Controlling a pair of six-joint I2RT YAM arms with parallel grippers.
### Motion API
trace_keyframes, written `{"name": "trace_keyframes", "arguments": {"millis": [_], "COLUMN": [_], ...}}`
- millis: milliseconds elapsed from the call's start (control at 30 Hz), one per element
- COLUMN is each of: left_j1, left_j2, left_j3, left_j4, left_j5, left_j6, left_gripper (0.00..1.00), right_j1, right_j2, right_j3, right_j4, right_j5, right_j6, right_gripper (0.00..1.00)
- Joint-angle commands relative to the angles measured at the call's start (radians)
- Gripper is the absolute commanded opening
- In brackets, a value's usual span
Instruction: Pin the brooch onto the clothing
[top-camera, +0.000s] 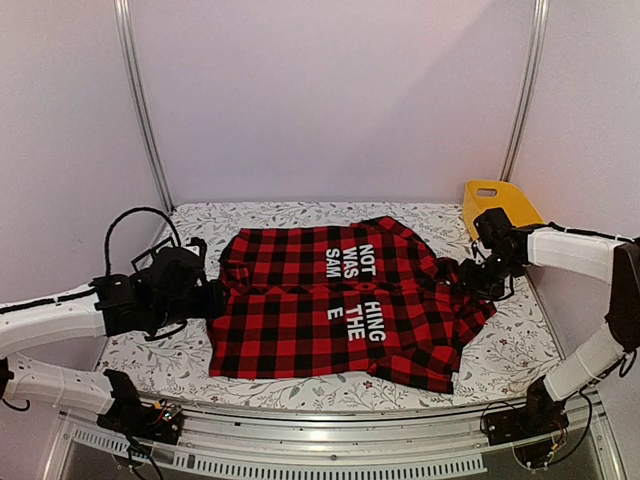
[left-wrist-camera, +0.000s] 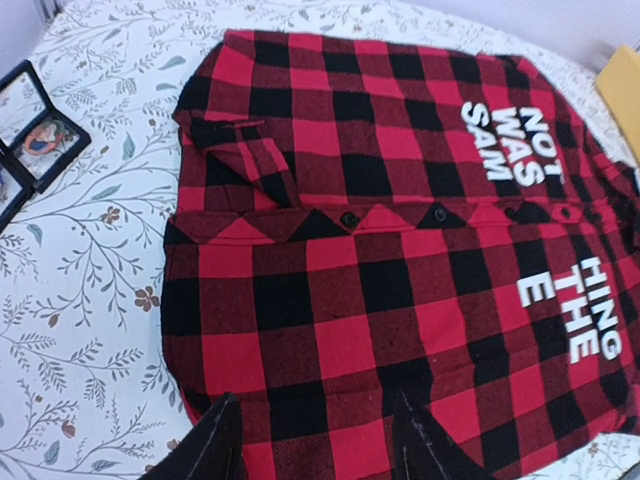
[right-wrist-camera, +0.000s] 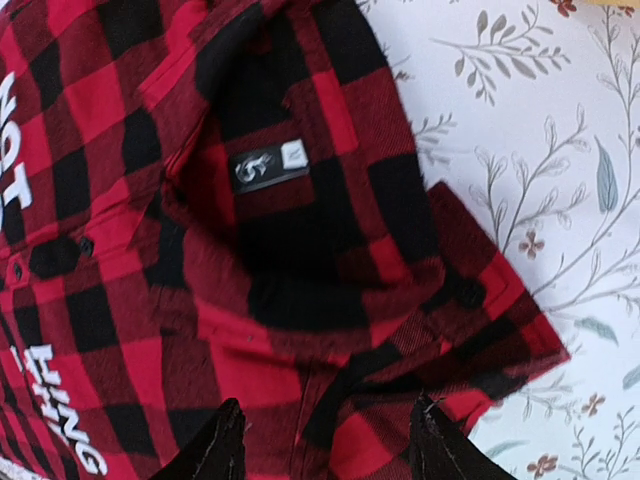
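Left gripper (left-wrist-camera: 314, 402) fingers apart, empty, over the shirt (left-wrist-camera: 380, 250) edge. Right gripper (right-wrist-camera: 328, 405) same: fingers apart, nothing held, at the collar end. Shirt lies flat mid-table, lettering up, collar rumpled. Brooch (left-wrist-camera: 40, 138) looks to sit in the black case (left-wrist-camera: 55, 102) just left of the shirt, not pinned yet. Likely step: left arm fetches brooch; lift clear first so cloth isn't dragged. Yellow bin (top-camera: 493, 200) far right.

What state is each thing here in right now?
Shirt: spread flat, buttoned, lettering up.
Left gripper: open, holding nothing.
Right gripper: open, by the collar.
Black case: beside the shirt, something colourful inside.
Yellow bin: upright, contents hidden.
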Motion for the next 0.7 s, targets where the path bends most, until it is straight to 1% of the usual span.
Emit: {"name": "trace_keyframes", "arguments": {"millis": [0, 67, 133, 167, 200, 300, 367, 400, 467, 567, 667], "left_j1": [-0.008, 0.001, 0.017, 0.024, 0.026, 0.025, 0.026, 0.025, 0.020, -0.001, -0.057], "left_j2": [0.177, 0.251, 0.326, 0.363, 0.401, 0.508, 0.566, 0.585, 0.610, 0.608, 0.583], "left_j3": [-0.016, -0.022, -0.020, -0.015, -0.010, 0.007, 0.010, 0.007, -0.015, -0.059, -0.079], "left_j4": [0.160, 0.219, 0.254, 0.263, 0.269, 0.261, 0.241, 0.230, 0.203, 0.166, 0.094], "left_j5": [-0.012, 0.021, 0.052, 0.064, 0.070, 0.097, 0.130, 0.147, 0.168, 0.208, 0.227], "left_j6": [0.087, 0.111, 0.122, 0.129, 0.137, 0.149, 0.138, 0.119, 0.066, -0.012, -0.089], "left_gripper": [0.50, 0.50, 0.51, 0.51, 0.51, 0.51, 0.51, 0.51, 0.51, 0.50, 0.50], "right_j1": [-0.029, -0.036, -0.042, -0.042, -0.043, -0.042, -0.042, -0.042, -0.042, -0.042, -0.042], "right_j2": [0.133, 0.193, 0.234, 0.262, 0.276, 0.308, 0.298, 0.283, 0.255, 0.202, 0.146], "right_j3": [0.049, 0.050, 0.046, 0.046, 0.044, 0.028, 0.005, -0.008, -0.034, -0.072, -0.105], "right_j4": [0.165, 0.191, 0.220, 0.231, 0.238, 0.240, 0.232, 0.224, 0.205, 0.157, 0.100], "right_j5": [0.081, 0.088, 0.062, 0.046, 0.044, 0.044, 0.061, 0.068, 0.069, 0.076, 0.070], "right_j6": [-0.049, -0.053, -0.050, -0.052, -0.051, -0.038, -0.030, -0.024, -0.013, 0.001, 0.010], "right_gripper": [0.56, 0.58, 0.58, 0.55, 0.49, 0.22, 0.05, 0.00, 0.00, 0.00, 0.00]}}
